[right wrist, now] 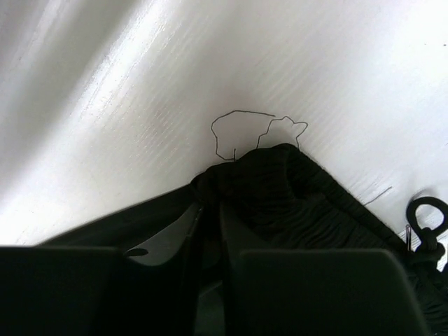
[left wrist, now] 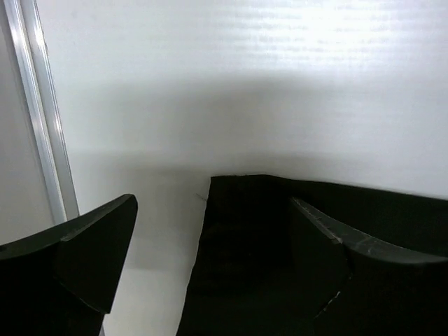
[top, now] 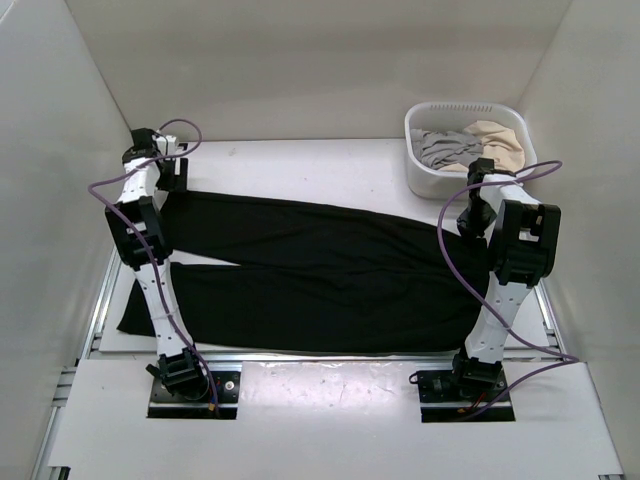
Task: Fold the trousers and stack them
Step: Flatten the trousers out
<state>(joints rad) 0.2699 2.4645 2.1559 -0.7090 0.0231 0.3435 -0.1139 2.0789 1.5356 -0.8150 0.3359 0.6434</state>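
The left gripper point(left wrist: 211, 210) stands open at the far left leg end of the trousers point(top: 320, 270). The right gripper point(right wrist: 210, 207) is closed, pinching their waistband.

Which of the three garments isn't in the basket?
The black trousers: they lie spread across the table, while the grey garment and beige garment sit crumpled in the white basket.

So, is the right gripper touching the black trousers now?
Touching. The right wrist view shows the right gripper shut on a bunched corner of the trousers, with the fabric pinched between its jaws.
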